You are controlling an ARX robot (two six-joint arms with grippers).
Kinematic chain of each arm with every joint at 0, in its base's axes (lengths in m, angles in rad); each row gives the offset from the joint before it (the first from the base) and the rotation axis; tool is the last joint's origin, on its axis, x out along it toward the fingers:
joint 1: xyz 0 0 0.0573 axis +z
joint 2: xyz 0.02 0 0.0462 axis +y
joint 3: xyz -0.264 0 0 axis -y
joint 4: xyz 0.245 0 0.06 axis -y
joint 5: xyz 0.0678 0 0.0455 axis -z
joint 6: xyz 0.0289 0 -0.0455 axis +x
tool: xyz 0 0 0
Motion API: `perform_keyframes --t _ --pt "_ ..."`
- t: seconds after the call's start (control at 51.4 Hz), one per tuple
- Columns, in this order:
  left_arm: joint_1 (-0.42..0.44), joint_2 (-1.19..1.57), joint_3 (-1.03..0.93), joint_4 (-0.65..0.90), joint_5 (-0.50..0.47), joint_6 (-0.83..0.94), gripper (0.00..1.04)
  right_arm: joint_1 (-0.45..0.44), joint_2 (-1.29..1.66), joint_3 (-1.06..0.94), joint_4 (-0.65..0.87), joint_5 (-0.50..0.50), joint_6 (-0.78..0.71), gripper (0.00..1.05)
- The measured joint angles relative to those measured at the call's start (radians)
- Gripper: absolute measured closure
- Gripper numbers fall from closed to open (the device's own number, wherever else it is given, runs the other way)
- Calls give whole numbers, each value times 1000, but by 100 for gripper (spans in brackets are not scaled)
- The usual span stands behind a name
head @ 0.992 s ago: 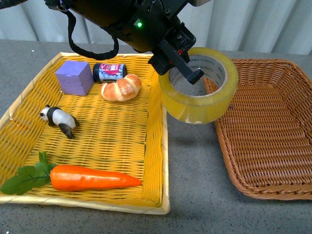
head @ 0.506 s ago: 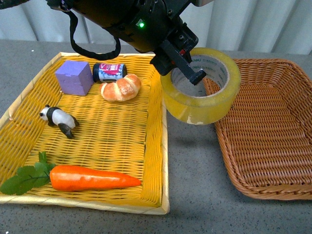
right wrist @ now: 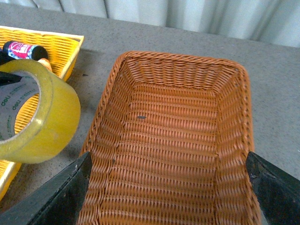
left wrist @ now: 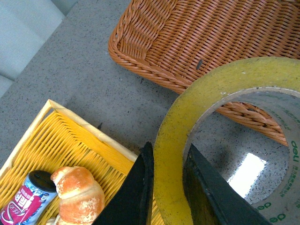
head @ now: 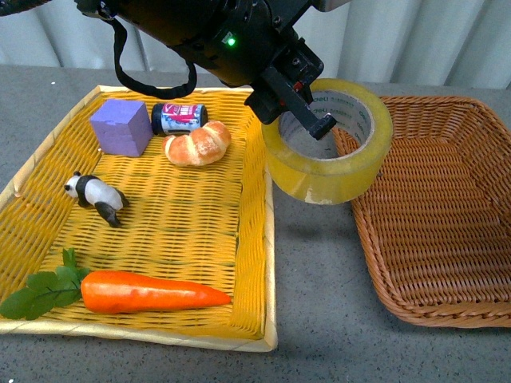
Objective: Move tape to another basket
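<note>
tape [head: 327, 174] 1, in left claw [head: 292, 118] | basket [head: 447, 239] 1 | yellow tray [head: 180, 219] 1

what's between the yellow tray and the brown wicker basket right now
Bare grey tabletop, seen in the front view. The tape, clamped in the left gripper, hangs above its far end.

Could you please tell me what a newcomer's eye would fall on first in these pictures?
The big yellowish tape stands out first: it hangs in the air, roughly above the gap between the yellow tray and the brown wicker basket. The left gripper has its jaws closed on the roll's wall. Next comes the bright orange carrot, lying in the near part of the yellow tray.
</note>
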Motion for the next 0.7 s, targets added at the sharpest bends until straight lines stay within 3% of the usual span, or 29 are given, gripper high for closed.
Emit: perform_keyframes --t 0.331,0.7 --pt "0 0 0 0 0 0 90 135 267 230 -29 8 53 9" --pt "0 0 0 0 0 0 90 241 384 320 -62 39 136 9"
